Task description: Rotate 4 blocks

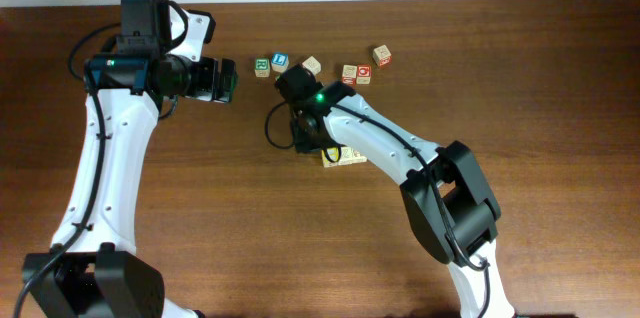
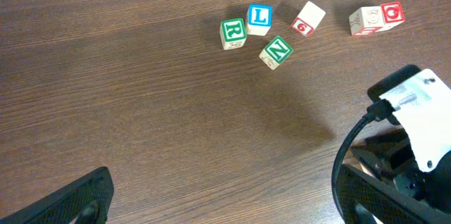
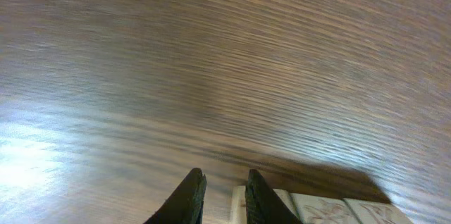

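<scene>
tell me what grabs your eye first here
A scatter of colourful letter cubes on the far side of the table stands out first, in green, blue and red. Next is the white right arm stretched to mid-table, with the right gripper low beside a row of pale blocks.

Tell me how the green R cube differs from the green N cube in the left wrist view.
Letter: the green R cube shows an R on top, the green N cube an N. Pose: the R cube lies almost square to the picture's edges; the N cube is turned clearly askew. Place: the R cube is left of the blue L cube, the N cube below it in the picture. Both are small, green-faced, resting on the table.
</scene>
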Action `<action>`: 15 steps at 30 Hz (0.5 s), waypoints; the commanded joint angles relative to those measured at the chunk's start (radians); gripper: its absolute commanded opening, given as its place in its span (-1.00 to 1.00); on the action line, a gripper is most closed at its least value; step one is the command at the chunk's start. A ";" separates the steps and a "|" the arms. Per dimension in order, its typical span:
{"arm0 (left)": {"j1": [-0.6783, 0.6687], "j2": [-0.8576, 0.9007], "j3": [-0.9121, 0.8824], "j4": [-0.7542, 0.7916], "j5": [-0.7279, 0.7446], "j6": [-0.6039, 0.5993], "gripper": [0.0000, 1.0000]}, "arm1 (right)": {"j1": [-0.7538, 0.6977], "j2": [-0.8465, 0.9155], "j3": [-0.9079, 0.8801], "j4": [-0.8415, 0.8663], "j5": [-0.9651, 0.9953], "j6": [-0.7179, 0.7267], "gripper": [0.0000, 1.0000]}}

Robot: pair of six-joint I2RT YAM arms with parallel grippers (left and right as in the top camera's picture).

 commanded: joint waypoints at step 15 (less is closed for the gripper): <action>0.003 0.003 0.021 0.002 0.011 -0.010 0.98 | 0.018 0.007 -0.052 -0.006 -0.001 0.040 -0.71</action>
